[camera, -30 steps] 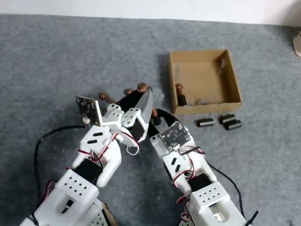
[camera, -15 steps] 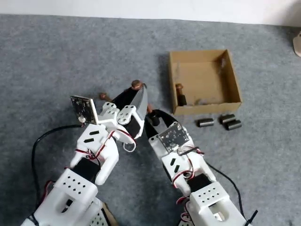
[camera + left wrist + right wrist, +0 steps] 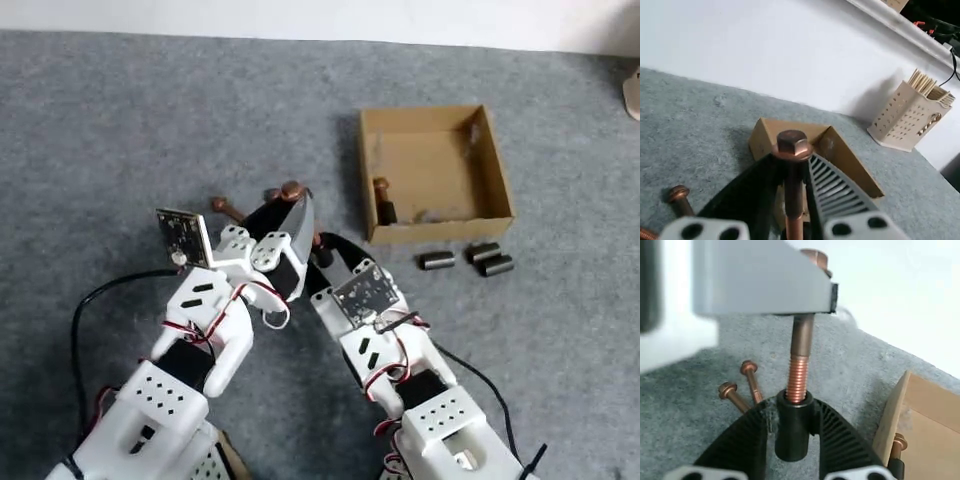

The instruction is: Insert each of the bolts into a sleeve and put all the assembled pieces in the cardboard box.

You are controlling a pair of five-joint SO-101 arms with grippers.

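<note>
Grey carpet covers the table, with a white wall behind it.

High view:
- Cardboard box, open-topped, right of centre. One assembled piece is inside, close to its left wall.
- Three loose sleeves, black, lying on the carpet just outside the box's near wall.
- Left gripper, raised just left of the box and pinching a bolt with the head up.
- Right gripper, close against the left gripper on its near-right side and lower down.
- Two loose bolts, on the carpet just left of the left gripper.

Left wrist view:
- Both fingers are pressed on the bolt's shank from either side, and the hex head stands clear above the tips.
- The cardboard box sits beyond the bolt, with one of the loose bolts on the carpet nearby.
- Beige holder, perforated and filled with sticks, stands against the white wall.

Right wrist view:
- The right gripper is clamped on a sleeve, black and upright, held by its sides.
- The bolt hangs vertically above, its threaded end at the sleeve's mouth. It appears just entered, but the depth cannot be read.
- Both loose bolts lie on the carpet beyond the sleeve.
- The corner of the cardboard box shows nearby, with the assembled piece inside.
</note>
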